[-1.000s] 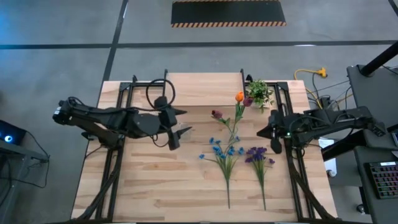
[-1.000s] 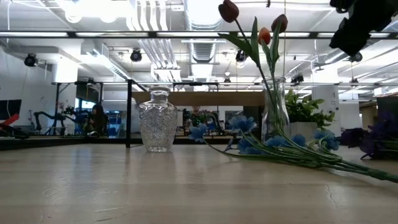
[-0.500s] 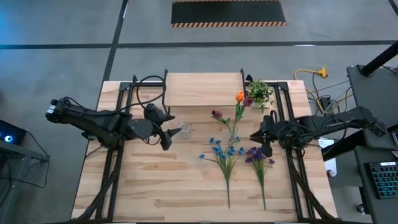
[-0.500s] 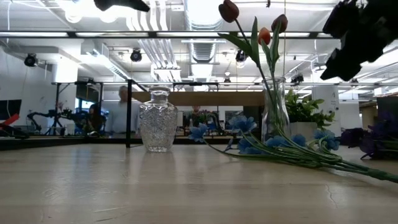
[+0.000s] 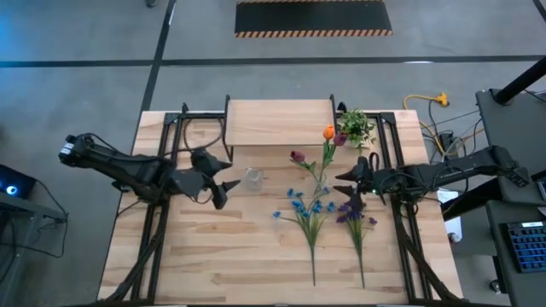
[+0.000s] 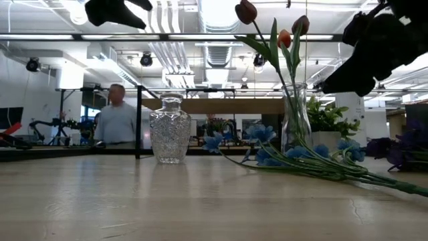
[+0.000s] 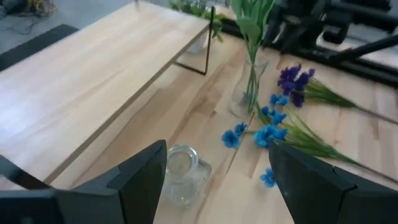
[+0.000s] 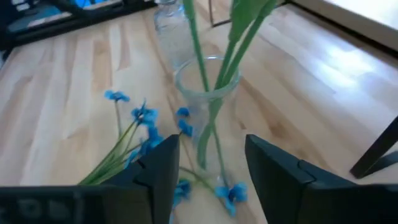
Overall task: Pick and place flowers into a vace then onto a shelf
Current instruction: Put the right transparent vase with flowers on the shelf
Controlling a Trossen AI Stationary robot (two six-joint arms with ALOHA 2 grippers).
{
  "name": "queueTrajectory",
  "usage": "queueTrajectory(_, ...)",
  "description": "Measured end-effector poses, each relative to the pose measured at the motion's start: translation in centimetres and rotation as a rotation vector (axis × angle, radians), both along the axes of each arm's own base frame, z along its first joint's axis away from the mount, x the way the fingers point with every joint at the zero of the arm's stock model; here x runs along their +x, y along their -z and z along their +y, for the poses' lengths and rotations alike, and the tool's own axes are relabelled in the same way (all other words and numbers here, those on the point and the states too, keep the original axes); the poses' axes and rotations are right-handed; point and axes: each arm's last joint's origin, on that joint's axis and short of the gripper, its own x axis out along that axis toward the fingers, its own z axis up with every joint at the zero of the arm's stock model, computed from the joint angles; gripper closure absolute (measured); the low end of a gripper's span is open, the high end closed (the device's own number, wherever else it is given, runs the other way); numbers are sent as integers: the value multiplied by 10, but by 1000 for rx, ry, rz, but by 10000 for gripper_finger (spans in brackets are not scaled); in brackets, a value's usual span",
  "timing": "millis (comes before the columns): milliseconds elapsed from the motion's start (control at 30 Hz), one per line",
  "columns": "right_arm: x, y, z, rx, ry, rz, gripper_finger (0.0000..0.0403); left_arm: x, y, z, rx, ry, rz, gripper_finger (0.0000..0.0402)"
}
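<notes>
Over on the right half of the light plank tabletop [image 5: 213, 247], the right end effector [image 5: 348, 177] hangs with its fingers spread and nothing in them, just beside the tall clear glass vase [image 8: 205, 99] that already has three green-stemmed tulips [image 5: 328, 136] (dark red, orange, maroon) standing in it. The blue small-bloomed bunch [image 5: 305, 207] and the purple bunch [image 5: 353, 213] lie flat just in front of that end effector, long stems running toward the tabletop's front edge, blooms pointing back at the vase. So the right arm is clearly the nearer one for either. The left end effector [image 5: 223, 188] also hangs released, close to a short cut-glass jar [image 5: 252, 178], well apart from the loose flowers. The low light-wood shelf on black legs [image 5: 277, 124] sits at the back with nothing on it yet.
</notes>
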Motion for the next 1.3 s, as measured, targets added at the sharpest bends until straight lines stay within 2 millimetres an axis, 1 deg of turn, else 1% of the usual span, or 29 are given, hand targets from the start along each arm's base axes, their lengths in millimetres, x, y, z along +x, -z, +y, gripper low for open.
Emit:
queueTrajectory(200,6,12,1,37,32,-27,203,-20,-6,6,-4,-18,-63,135)
queueTrajectory(400,15,16,2,27,48,-11,193,-29,-2,9,-18,-21,-103,135)
queueTrajectory(533,21,17,3,19,47,20,189,-30,-2,10,-12,-30,-106,135)
queueTrajectory(700,29,16,4,12,53,13,182,-28,-1,9,-4,-38,-100,135)
queueTrajectory(833,31,20,5,27,64,38,167,-28,-1,9,-3,-39,-98,135)
queueTrajectory(1067,36,23,5,36,100,21,133,-27,0,9,-2,-37,-91,135)
queueTrajectory(1300,37,23,3,15,143,9,122,-25,2,8,0,-37,-84,135)
